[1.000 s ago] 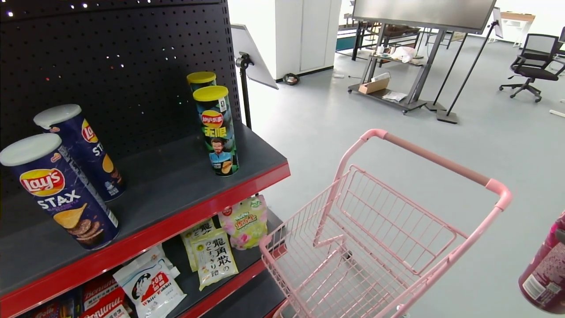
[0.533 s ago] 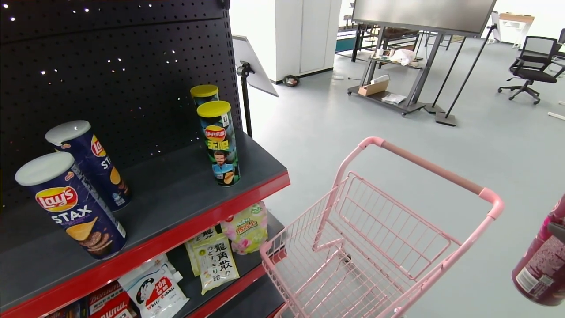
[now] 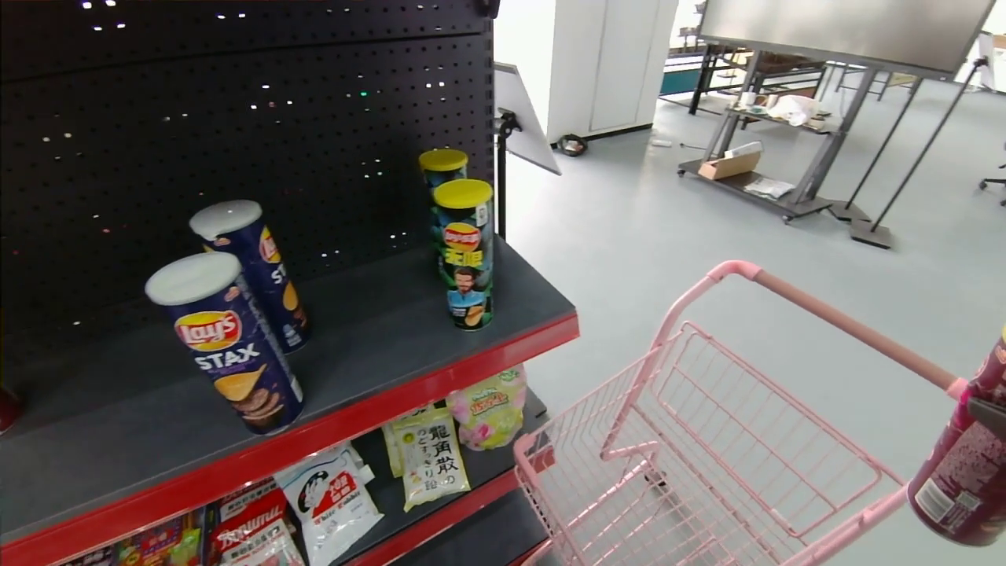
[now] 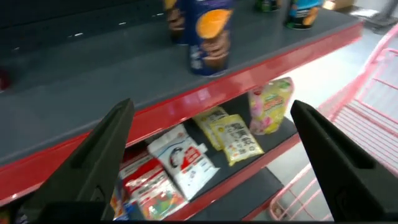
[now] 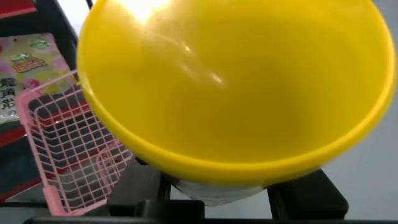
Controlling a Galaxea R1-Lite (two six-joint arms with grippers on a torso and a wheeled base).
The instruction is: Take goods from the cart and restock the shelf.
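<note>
Pale grey floor (image 3: 668, 236) — white cabinet (image 3: 605, 63), big board (image 3: 841, 27) on metal stand — bright light.

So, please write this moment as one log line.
right gripper: holds maroon can near cart | left gripper: open, facing shelf

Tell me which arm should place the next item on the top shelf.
Right. The right gripper already grips the maroon can by the cart, ready to carry to the top shelf. The left gripper is open and empty.
</note>
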